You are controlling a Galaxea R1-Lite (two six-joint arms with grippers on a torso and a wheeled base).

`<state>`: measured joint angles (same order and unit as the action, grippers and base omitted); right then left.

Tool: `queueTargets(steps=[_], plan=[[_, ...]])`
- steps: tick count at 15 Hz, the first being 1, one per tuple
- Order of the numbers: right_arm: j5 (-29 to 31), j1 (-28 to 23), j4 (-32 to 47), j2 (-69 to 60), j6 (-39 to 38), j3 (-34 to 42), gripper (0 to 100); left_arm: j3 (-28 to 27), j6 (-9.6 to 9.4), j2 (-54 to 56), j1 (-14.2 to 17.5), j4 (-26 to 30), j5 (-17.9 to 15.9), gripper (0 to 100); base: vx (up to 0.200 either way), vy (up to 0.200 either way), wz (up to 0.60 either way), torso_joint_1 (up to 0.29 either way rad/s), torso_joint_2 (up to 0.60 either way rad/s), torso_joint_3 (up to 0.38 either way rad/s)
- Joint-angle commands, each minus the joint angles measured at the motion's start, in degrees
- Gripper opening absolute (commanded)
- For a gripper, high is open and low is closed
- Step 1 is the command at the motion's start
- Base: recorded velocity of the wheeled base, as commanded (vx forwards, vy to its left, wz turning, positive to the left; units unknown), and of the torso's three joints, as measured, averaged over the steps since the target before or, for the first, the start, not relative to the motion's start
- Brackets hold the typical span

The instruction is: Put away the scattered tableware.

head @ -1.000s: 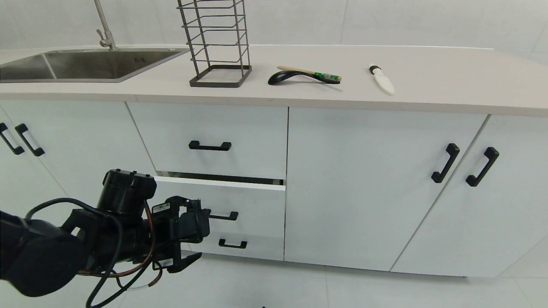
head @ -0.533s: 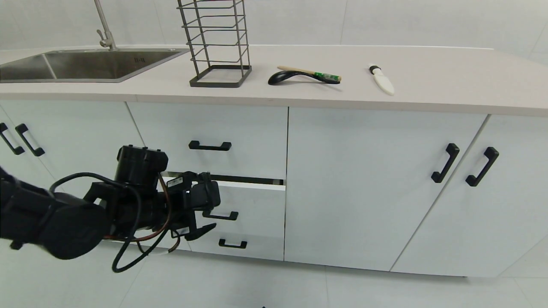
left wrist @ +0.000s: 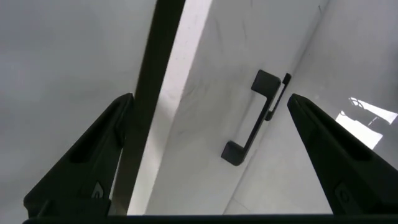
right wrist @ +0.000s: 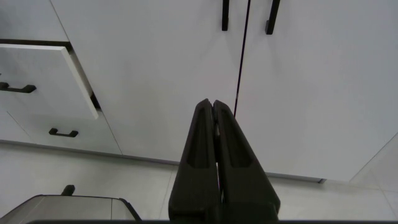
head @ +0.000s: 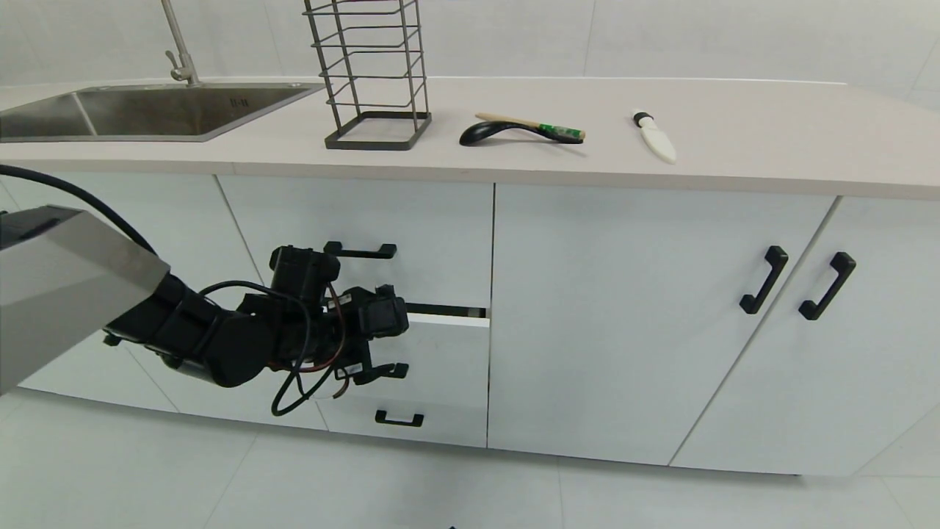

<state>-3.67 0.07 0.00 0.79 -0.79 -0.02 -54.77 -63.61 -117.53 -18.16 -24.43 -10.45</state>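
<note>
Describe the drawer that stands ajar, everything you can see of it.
The drawer is the middle of a stack of three under the counter. Its front is flat, white and smooth, with a black bar handle. It stands slightly out, with a dark gap above its top edge. The left end effector is open just in front of the handle; contact cannot be told.

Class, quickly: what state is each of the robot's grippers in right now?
Left gripper: open, with the drawer handle ahead between its fingers and nothing gripped.
Right gripper: shut, holding nothing.
</note>
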Motion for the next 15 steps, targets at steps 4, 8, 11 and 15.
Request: queueTargets(steps=[4, 8, 11, 15], plan=[[-0.02, 0.01, 0.0, 0.09, 0.0, -0.06, 0, -2.18, -0.02, -5.08, 0.15, -0.71, -0.01, 100, 0.0, 0.0, 0.0, 0.0, 0.0, 0.0], [-0.02, 0.01, 0.0, 0.09, 0.0, 0.02, 0, 1.16, -0.02, -4.11, 0.06, -0.71, -0.1, 100, 0.0, 0.0, 0.0, 0.0, 0.0, 0.0], [-0.02, 0.01, 0.0, 0.09, 0.0, -0.06, 0, 5.64, -0.02, -0.68, 0.15, -0.53, -0.1, 100, 0.0, 0.0, 0.0, 0.0, 0.0, 0.0], [-0.02, 0.01, 0.0, 0.09, 0.0, 0.02, 0, 16.89, 0.33, 9.51, 0.23, -0.27, -0.01, 100, 0.0, 0.0, 0.0, 0.0, 0.0, 0.0]])
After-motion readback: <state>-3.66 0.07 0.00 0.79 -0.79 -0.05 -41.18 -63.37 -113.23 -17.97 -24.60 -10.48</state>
